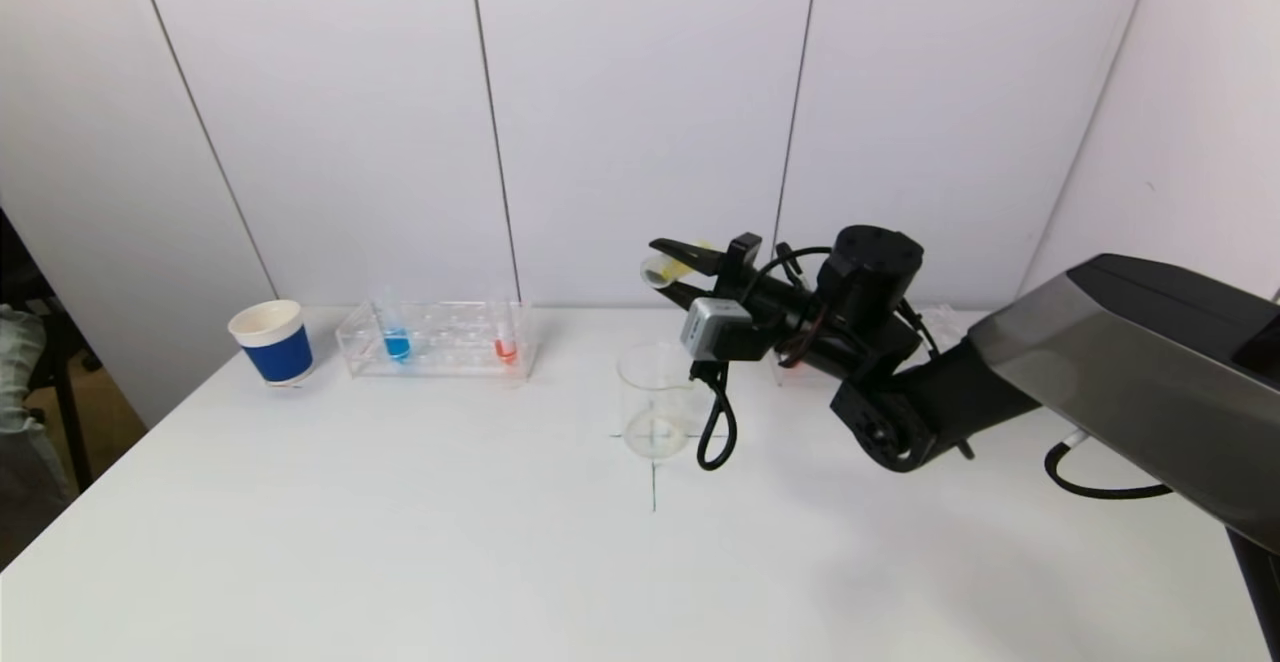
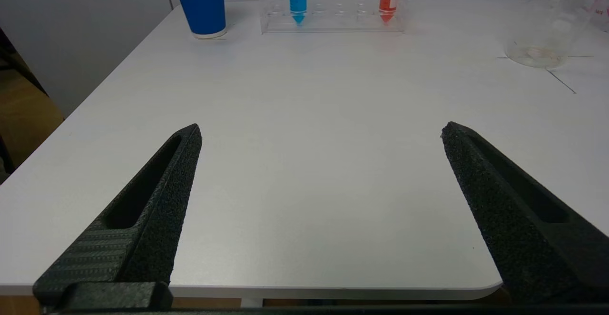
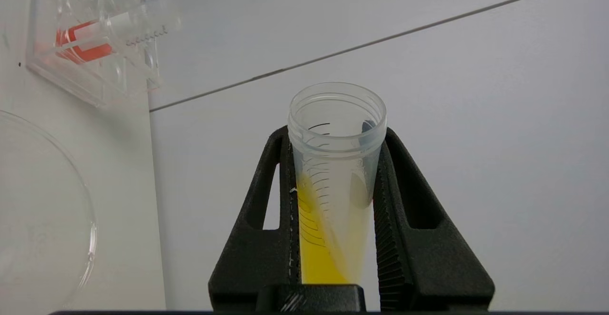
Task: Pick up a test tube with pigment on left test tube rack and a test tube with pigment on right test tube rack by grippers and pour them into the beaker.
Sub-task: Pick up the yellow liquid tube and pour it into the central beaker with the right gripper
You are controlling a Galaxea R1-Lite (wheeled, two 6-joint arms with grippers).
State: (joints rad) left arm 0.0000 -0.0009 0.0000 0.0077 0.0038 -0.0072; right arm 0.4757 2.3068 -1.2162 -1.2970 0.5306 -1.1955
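Observation:
My right gripper (image 1: 668, 266) is shut on a test tube of yellow pigment (image 1: 672, 267), which lies tilted almost level, its open mouth just above the clear beaker (image 1: 655, 400). In the right wrist view the tube (image 3: 333, 177) sits between both fingers (image 3: 266, 201), and the yellow liquid reaches partway along its wall. The left test tube rack (image 1: 440, 342) holds a blue tube (image 1: 396, 342) and a red tube (image 1: 506, 346). The right rack is mostly hidden behind my right arm. My left gripper (image 2: 321, 128) hangs open over the table's near edge, far from the rack (image 2: 333, 8).
A blue and white paper cup (image 1: 272, 342) stands to the left of the left rack. A thin cross is marked on the white table (image 1: 400, 542) under the beaker. A black cable loop (image 1: 715, 432) hangs from my right wrist beside the beaker.

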